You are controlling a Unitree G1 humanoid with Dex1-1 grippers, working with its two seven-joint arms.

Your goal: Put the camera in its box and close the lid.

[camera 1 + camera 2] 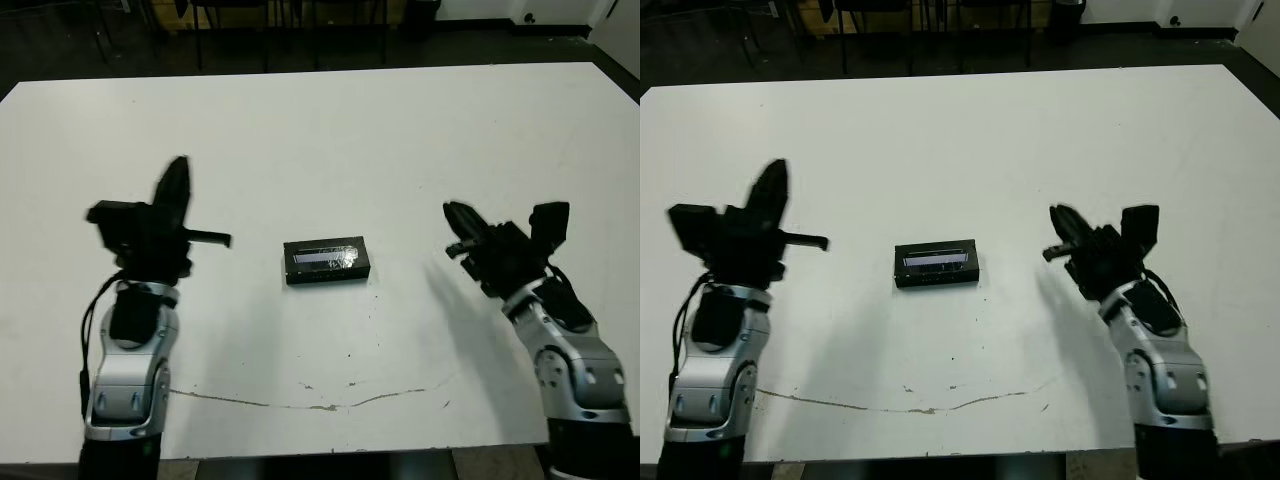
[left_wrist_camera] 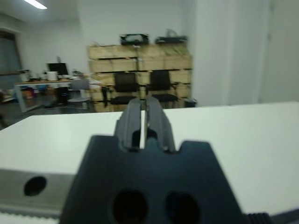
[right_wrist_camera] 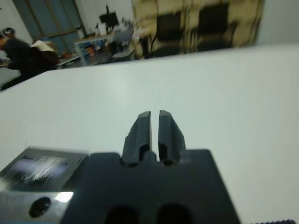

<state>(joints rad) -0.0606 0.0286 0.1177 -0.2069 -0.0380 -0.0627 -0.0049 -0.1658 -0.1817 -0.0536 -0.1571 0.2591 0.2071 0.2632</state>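
White tabletop (image 1: 330, 130) is carrying the box (image 1: 327, 261) at its middle, with the lid (image 1: 325, 256) lying closed on top, hiding any contents. Left gripper (image 1: 178, 180) and right gripper (image 1: 462, 222) are hovering apart, fingers pressed together, holding nothing.

I count one box (image 1: 327, 261) with one lid (image 1: 326, 256) on it, one table (image 1: 400, 140), and my two grippers, left (image 1: 176, 188) and right (image 1: 458, 220).
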